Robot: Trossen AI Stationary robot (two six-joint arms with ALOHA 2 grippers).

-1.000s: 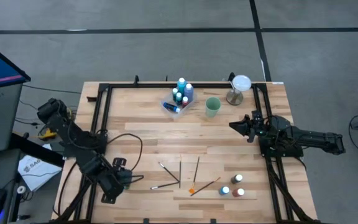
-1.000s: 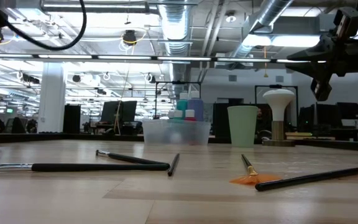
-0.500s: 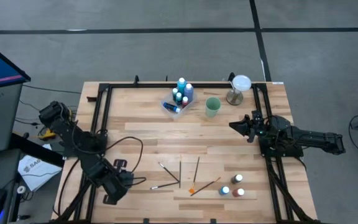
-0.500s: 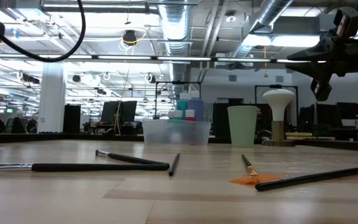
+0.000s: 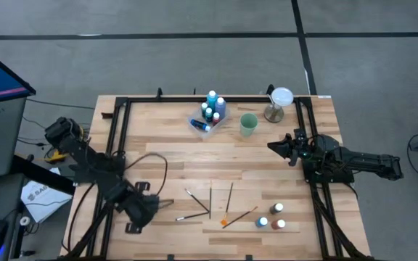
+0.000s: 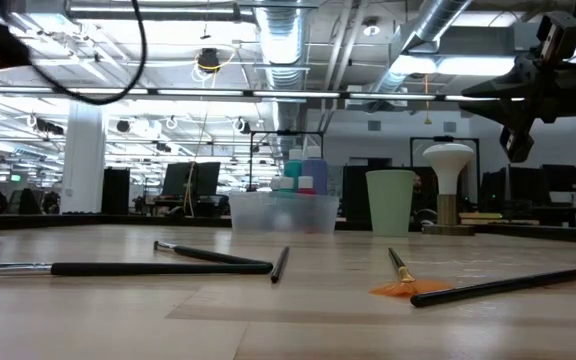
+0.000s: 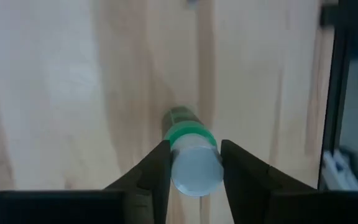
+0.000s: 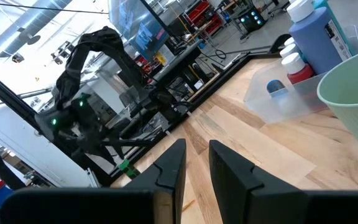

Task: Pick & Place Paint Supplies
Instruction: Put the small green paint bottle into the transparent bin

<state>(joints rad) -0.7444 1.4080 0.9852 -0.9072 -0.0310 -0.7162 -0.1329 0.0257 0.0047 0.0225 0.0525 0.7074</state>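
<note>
The wooden table [image 5: 173,156] has a clear tray [image 5: 207,119] of paint bottles at its far edge, with brushes [image 5: 210,201] lying near the front. The left pincer [image 7: 191,171] is low over the table's front left, squeezing a green bottle [image 7: 190,149]. The right pincer [image 8: 194,165] hangs at the right side, slightly open and holding nothing.

We get even, bright overhead light on the bench [image 5: 173,156], with only faint shadows under the arms. At bench height, the ceiling light strips [image 6: 148,12] glare white and the clear tray [image 6: 283,212] below them looks soft. The left hand [image 7: 191,163] is motion-blurred from above, and wood beyond its green bottle [image 7: 190,155] is washed out.
</note>
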